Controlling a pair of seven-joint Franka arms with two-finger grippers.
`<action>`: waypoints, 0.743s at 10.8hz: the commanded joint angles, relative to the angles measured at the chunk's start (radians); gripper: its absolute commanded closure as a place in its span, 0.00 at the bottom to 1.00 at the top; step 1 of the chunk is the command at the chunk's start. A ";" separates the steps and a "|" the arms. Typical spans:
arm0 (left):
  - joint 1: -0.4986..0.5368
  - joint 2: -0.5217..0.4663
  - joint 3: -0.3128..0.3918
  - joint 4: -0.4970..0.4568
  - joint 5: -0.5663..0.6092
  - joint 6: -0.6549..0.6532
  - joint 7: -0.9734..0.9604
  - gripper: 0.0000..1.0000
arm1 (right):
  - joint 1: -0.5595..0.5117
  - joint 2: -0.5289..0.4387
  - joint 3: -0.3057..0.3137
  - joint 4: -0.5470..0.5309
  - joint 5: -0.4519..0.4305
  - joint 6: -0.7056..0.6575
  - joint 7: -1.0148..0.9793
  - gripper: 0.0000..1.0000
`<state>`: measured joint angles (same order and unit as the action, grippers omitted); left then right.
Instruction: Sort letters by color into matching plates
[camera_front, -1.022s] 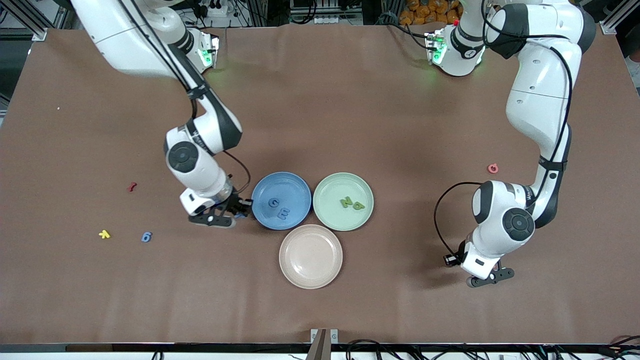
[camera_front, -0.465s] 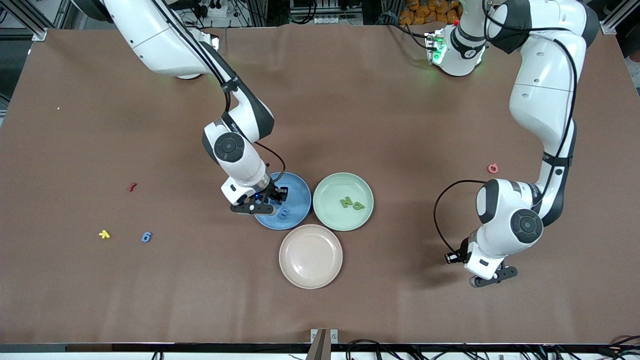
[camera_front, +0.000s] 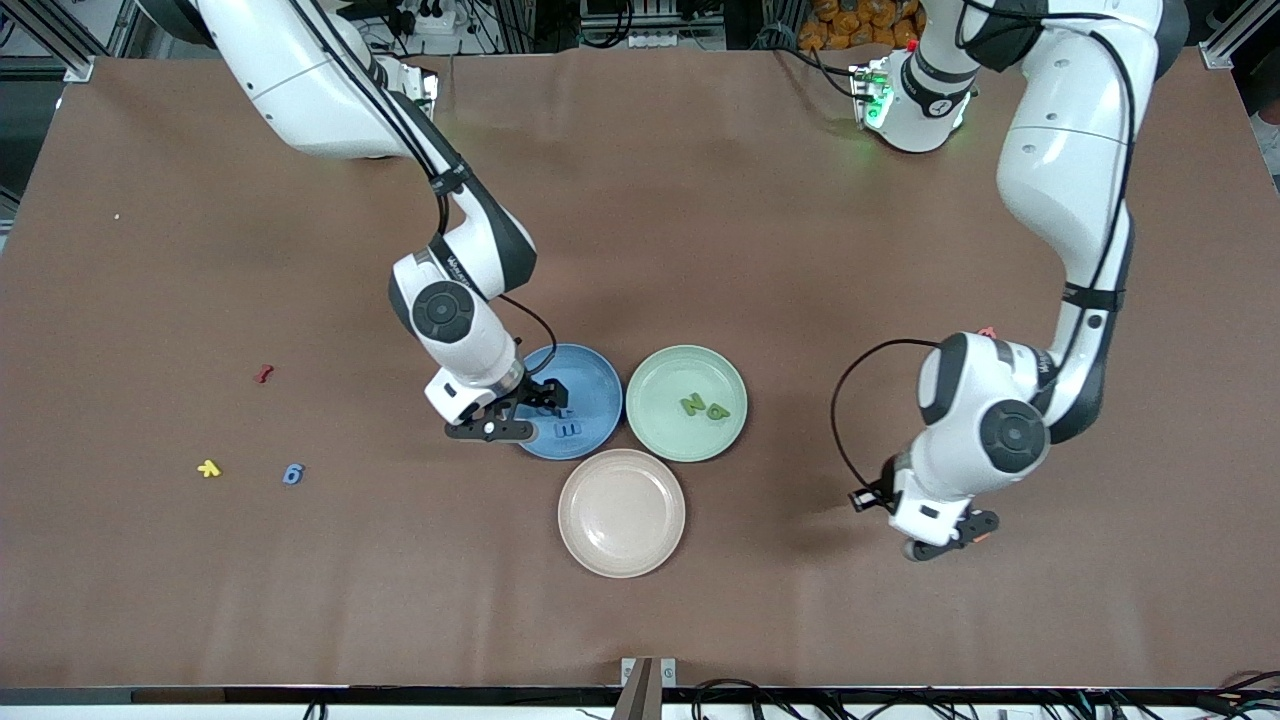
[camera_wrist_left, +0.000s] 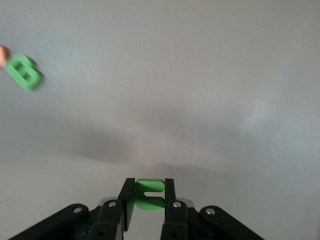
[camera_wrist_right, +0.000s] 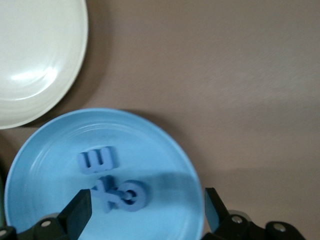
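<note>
1. The beige plate (camera_front: 621, 513) sits on the brown bench (camera_front: 700, 200) nearest the front camera, touching neither of the other plates.
2. The left tool (camera_front: 935, 550) hangs low over bare bench toward the left arm's end. It is clenched on a green U-shaped letter, pinched upright between the two fingers (camera_wrist_left: 127, 197).
3. A green B (camera_wrist_left: 22, 71) lies flat on the bench, visible only in the left wrist view, well apart from the held letter.
4. Toward the right arm's end, a blue 6 (camera_front: 292, 474) lies on the bench, with a yellow piece (camera_front: 208, 468) beside it.
5. The blue plate (camera_front: 595, 385) and the green plate (camera_front: 660, 385) sit side by side, just farther than the beige one.
6. The right tool (camera_front: 525, 410) is over the blue plate, released, jaws spread wide with nothing between them.
7. In the blue plate lies a blue E (camera_front: 567, 429) and, next to it, two more blue letters (camera_wrist_right: 120, 192) touching each other.
8. The green plate holds two green letters (camera_front: 704, 407), close together.
9. Farther off, a red piece (camera_front: 264, 374) lies toward the right arm's end, and a pink piece (camera_front: 987, 331) peeks out beside the left arm.
</note>
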<state>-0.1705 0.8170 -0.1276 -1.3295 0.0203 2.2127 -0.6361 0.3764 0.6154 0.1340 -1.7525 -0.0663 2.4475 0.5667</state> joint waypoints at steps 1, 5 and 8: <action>-0.093 -0.041 0.013 -0.016 -0.014 -0.045 -0.162 1.00 | -0.089 -0.046 0.004 0.001 -0.007 -0.090 -0.073 0.00; -0.214 -0.072 0.013 -0.016 -0.011 -0.047 -0.385 1.00 | -0.256 -0.051 0.003 0.013 -0.007 -0.088 -0.149 0.00; -0.297 -0.070 0.013 -0.016 -0.011 -0.047 -0.517 1.00 | -0.404 -0.051 0.004 0.030 -0.004 -0.100 -0.226 0.00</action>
<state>-0.4200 0.7642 -0.1293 -1.3308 0.0201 2.1768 -1.0703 0.0645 0.5792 0.1208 -1.7300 -0.0666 2.3720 0.3859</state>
